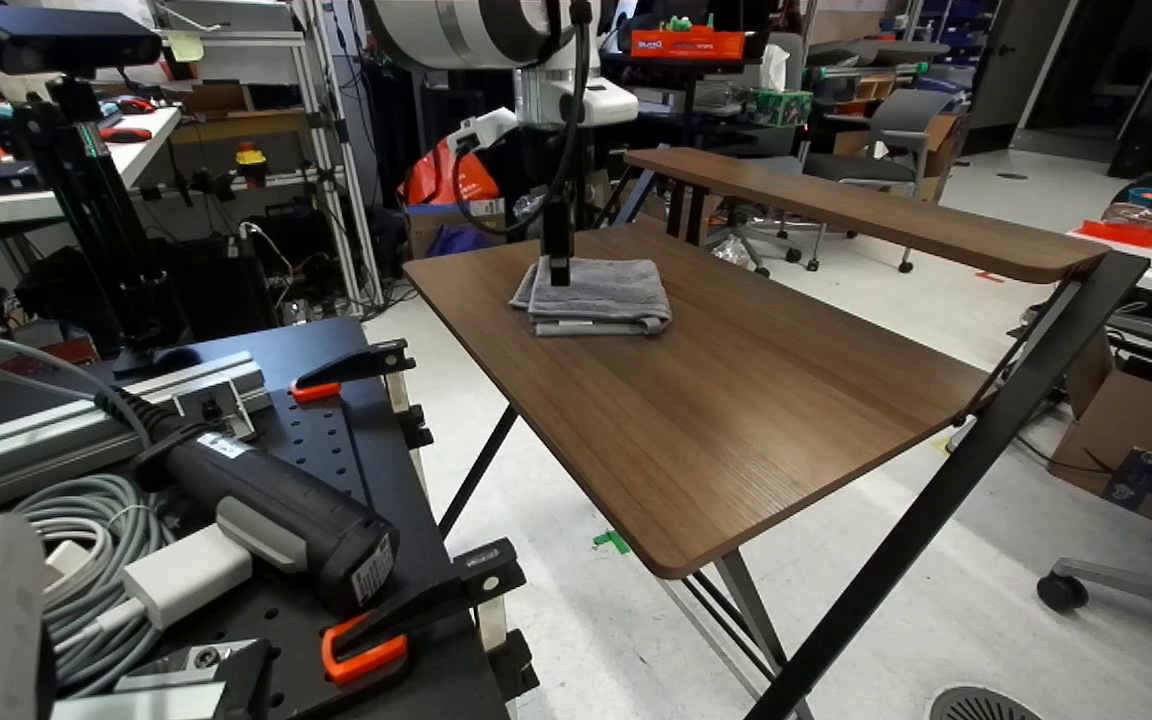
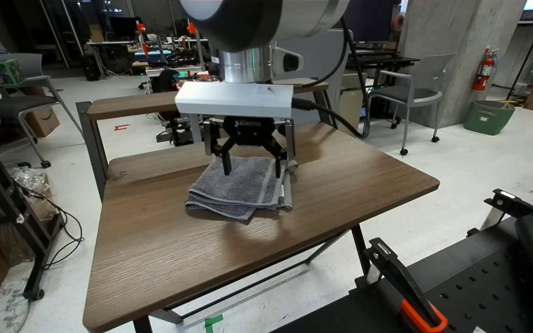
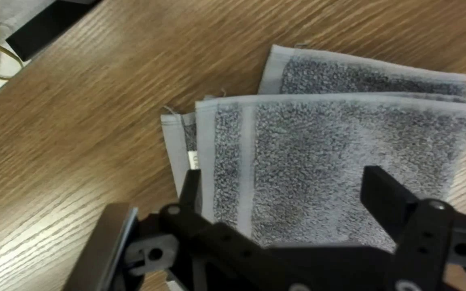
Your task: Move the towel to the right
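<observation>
The towel is a gray folded cloth with a lighter stripe near one edge and a small white label. It lies flat in layers on the brown table in both exterior views (image 1: pixel 616 290) (image 2: pixel 234 187) and fills much of the wrist view (image 3: pixel 310 137). My gripper (image 2: pixel 252 172) is over the towel, pointing down, with its two black fingers spread apart and nothing between them. It also shows in an exterior view (image 1: pixel 558 275) and in the wrist view (image 3: pixel 282 171). One finger is near the label edge, the other over the cloth's middle. I cannot tell whether the fingertips touch the cloth.
The brown table (image 1: pixel 736 430) has a raised shelf (image 1: pixel 836 200) along one long side, held by black slanted legs (image 1: pixel 946 490). A black workbench (image 1: pixel 326 450) with orange-handled clamps (image 1: pixel 366 650), cables and a black tool stands beside it. Chairs stand beyond the table.
</observation>
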Tool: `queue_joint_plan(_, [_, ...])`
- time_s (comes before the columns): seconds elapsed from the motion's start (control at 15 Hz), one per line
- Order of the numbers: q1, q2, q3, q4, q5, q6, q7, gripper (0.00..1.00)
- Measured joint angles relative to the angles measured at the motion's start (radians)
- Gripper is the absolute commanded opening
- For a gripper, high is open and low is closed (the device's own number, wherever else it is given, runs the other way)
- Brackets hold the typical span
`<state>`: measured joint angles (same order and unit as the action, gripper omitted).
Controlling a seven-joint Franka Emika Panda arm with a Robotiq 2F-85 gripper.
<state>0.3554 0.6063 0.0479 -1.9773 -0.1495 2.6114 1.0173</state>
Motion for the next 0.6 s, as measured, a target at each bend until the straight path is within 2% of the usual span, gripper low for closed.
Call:
queue_joint_plan(0.27, [0.029, 0.053, -0.02, 0.061, 0.002, 0.012, 0.03, 1.0])
queue_joint_plan(0.6, [0.033, 0.118, -0.021, 0.126, 0.045, 0.016, 0.035, 1.0])
